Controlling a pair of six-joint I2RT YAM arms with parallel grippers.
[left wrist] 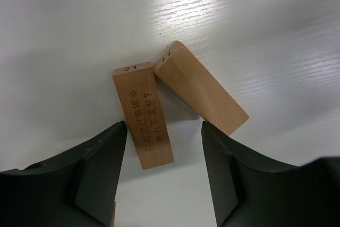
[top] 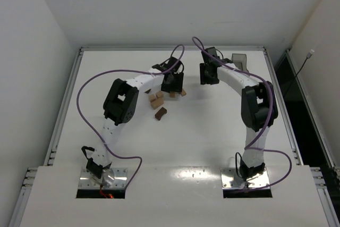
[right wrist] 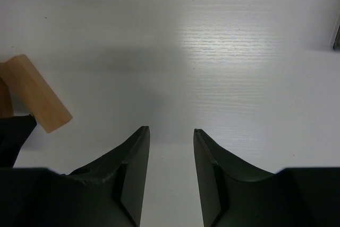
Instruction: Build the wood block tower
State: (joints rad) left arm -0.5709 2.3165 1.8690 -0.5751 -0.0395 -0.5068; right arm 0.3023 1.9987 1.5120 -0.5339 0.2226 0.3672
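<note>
No tower stands yet, as far as I can see. The wood blocks [top: 158, 102] lie loose in a small cluster toward the far edge of the table [top: 212, 131], a little left of its middle. The dark brown notched piece [top: 160, 113] is the one nearest to my bases. From overhead I cannot tell whether any 2 of them are stacked, but my left wrist camera shows only pieces lying flat. I judge the build to be at its very start, with every layer left to place.

Under my left wrist are 2 light tan bars flat on the table. The inscribed bar [left wrist: 143, 115] carries the number 21 on its far end. The slanted bar [left wrist: 202, 94] touches it at that far corner and angles away to the right. My left jaws are apart and straddle the near end of the inscribed bar. There is a gap of bare table only on its right side, but they hold nothing.

My right jaws hang just right of the cluster, also apart, with only bare table between them. A tan bar [right wrist: 37, 99] lies off to their left. The grey tray [top: 240, 59] sits near the far right corner.
</note>
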